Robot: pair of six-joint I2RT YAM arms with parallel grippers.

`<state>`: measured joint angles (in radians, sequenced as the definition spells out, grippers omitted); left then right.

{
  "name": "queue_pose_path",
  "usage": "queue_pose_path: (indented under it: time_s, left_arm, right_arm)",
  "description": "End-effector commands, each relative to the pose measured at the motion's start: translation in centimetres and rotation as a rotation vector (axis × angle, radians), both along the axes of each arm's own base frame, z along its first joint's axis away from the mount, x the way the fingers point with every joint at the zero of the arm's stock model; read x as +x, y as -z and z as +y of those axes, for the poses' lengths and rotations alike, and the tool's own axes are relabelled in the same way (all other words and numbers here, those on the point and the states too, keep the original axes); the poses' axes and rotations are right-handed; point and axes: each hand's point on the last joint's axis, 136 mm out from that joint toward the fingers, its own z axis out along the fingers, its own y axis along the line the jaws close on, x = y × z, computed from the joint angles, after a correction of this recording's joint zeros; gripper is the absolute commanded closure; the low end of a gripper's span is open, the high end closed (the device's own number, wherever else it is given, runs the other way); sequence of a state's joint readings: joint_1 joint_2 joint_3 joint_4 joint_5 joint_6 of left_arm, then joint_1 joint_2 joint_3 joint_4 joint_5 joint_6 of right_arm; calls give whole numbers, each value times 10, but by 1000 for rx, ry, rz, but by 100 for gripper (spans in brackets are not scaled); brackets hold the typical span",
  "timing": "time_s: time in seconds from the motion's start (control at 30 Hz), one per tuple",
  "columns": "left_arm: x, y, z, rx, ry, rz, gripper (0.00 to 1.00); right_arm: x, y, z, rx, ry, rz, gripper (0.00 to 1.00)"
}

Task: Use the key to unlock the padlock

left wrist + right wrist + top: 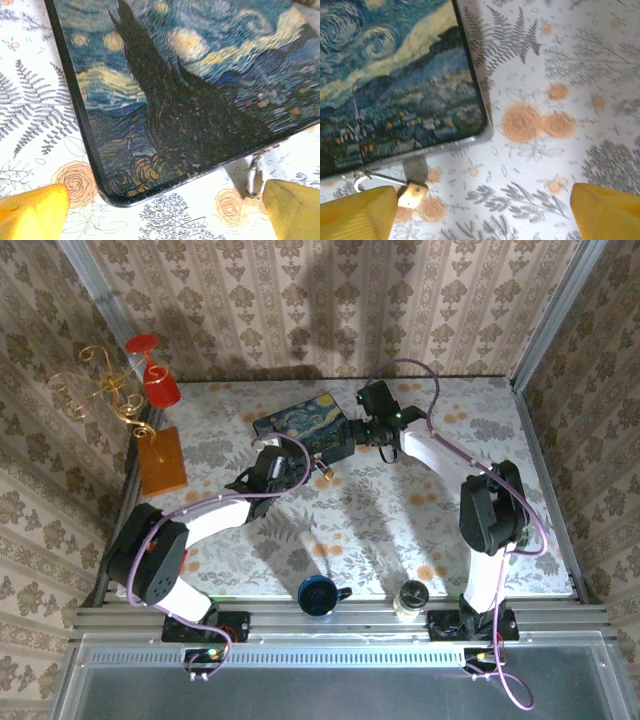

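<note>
Risk: with the left gripper [166, 200] and right gripper [482, 202] both spread wide, the right one's lower-left finger [360, 215] could nudge the padlock [412, 194], knocking it askew by the clasp [415, 167] of the painted tin [395, 75].

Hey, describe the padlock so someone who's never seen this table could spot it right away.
Look for the flat tin painted with a swirling night sky, toward the back of the floral tablecloth. By the small grey clasp on its near edge lies the padlock: a tiny brassy block with a thin silvery loop, far smaller than the tin.
</note>
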<state>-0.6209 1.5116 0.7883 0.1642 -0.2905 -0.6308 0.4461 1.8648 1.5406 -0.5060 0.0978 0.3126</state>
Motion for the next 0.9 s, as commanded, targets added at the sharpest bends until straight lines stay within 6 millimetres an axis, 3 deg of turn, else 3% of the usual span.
queue_pose_path:
  time_s: [0.0, 0.17, 0.33, 0.57, 0.87]
  left_arm:
    - [-6, -18, 10, 9, -6, -32, 0]
    - [-15, -26, 20, 45, 0, -52, 0]
    - [-25, -33, 27, 28, -8, -82, 0]
    - [-38, -32, 39, 14, -34, -100, 0]
    - [-40, -34, 45, 34, -40, -112, 0]
  right_arm:
    - [-26, 9, -19, -63, 61, 21, 12]
    - [-70, 26, -27, -184, 60, 87, 16]
    - [-97, 37, -18, -210, 77, 128, 21]
    - [-110, 56, 9, -146, 100, 220, 30]
    - [-114, 90, 24, -143, 131, 304, 38]
